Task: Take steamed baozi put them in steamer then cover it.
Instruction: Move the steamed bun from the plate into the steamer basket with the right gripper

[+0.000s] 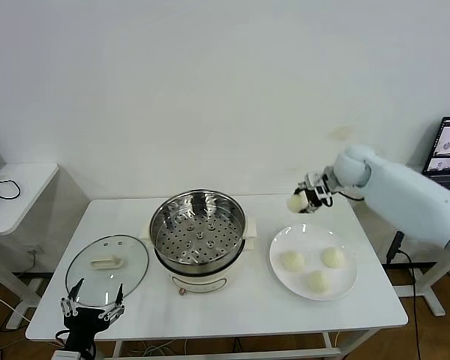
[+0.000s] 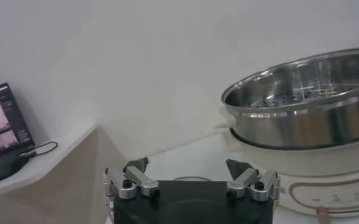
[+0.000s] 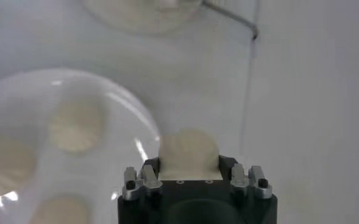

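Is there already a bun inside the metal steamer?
No, the steamer shows only its bare perforated floor; three buns lie on the plate.

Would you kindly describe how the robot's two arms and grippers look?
The right arm has a smooth white rounded shell ending in a black gripper with silver hardware. The left gripper has a black body and silver metal finger links with dark tips; its arm is out of sight.

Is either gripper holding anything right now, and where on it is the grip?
The right gripper holds one baozi in the air behind the plate, its jaws pressing the bun's opposite sides. The left gripper, open, holds nothing.
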Controlling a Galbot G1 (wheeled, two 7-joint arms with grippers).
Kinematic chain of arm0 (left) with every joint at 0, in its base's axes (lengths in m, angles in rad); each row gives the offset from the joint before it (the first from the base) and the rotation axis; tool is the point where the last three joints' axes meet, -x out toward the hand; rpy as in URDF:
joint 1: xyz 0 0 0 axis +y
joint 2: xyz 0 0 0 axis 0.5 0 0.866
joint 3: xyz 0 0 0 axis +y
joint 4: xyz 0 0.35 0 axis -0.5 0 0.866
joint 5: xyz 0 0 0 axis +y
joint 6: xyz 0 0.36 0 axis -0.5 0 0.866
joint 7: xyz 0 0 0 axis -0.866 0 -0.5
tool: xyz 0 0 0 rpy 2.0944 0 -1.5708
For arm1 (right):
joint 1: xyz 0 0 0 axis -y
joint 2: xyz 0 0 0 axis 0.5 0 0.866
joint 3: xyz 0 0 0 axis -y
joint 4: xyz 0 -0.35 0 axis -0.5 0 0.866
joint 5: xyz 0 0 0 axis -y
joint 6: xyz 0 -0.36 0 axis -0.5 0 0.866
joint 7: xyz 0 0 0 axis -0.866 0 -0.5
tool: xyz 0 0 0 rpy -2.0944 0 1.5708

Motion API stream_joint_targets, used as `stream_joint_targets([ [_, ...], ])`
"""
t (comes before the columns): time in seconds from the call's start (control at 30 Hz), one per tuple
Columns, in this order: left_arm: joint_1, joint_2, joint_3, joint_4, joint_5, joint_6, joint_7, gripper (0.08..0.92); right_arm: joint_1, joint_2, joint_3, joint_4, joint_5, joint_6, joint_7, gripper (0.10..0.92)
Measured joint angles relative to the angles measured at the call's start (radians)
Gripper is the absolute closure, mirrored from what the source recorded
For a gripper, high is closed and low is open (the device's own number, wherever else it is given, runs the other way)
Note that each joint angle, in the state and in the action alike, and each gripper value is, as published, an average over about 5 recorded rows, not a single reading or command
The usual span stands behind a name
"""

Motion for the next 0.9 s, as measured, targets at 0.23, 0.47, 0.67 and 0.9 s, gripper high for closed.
stream_joint_targets([
  [0.23, -0.007, 0.009, -0.015, 0.003, -0.014, 0.001, 0.001, 0.177, 0.106, 0.113, -0.078, -0.003, 0.093, 0.021, 0.027, 0.423],
  [0.47, -0.008, 0.011, -0.027, 0.001, -0.024, 0.002, 0.002, 0.177, 0.151, 0.245, -0.146, -0.013, 0.149, 0.059, 0.047, 0.423],
  [0.67, -0.006, 0.006, -0.037, -0.005, -0.028, 0.002, 0.002, 0.177, 0.16, 0.334, -0.206, -0.033, 0.126, 0.119, 0.065, 0.423],
  [0.9, -0.009, 0.003, -0.045, -0.005, -0.032, 0.002, 0.002, 0.177, 0.136, 0.387, -0.259, -0.083, 0.025, 0.223, 0.096, 0.423],
])
